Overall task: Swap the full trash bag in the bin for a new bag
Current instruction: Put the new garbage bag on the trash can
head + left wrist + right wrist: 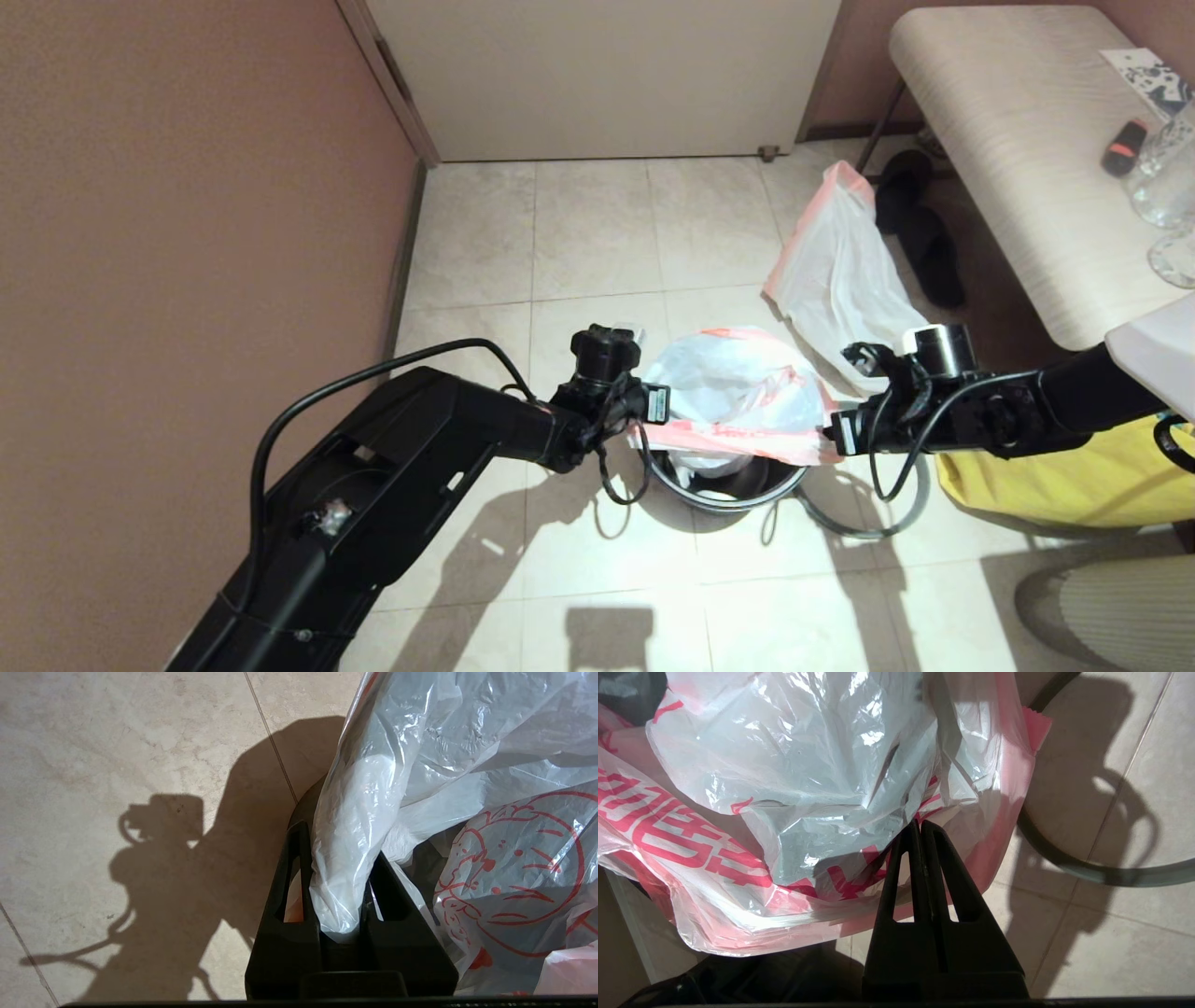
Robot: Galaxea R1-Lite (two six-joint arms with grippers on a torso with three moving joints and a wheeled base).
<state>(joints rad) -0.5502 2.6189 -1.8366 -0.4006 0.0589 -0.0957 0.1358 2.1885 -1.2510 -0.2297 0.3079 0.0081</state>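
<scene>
The new bag (738, 383), translucent white with large red characters and a pink-red rim, hangs stretched over the black bin (728, 490); its lower part droops inside. My left gripper (644, 411) is shut on a bunched fold of the bag (514, 868) at the bin's left side, fingers (292, 896) wedged apart by plastic. At the bin's right side my right gripper (831, 434) is shut on the bag's rim, its fingertips (920, 828) pressed together on the film (808, 765). The full trash bag (840, 271) lies on the floor behind and to the right.
The grey hoop (873, 536) lies on the tiles just right of the bin, also in the right wrist view (1087, 873). A yellow bag (1055, 476) sits under my right arm. A bench (1027, 140), black slippers (920, 233) and the brown wall (187, 233) bound the space.
</scene>
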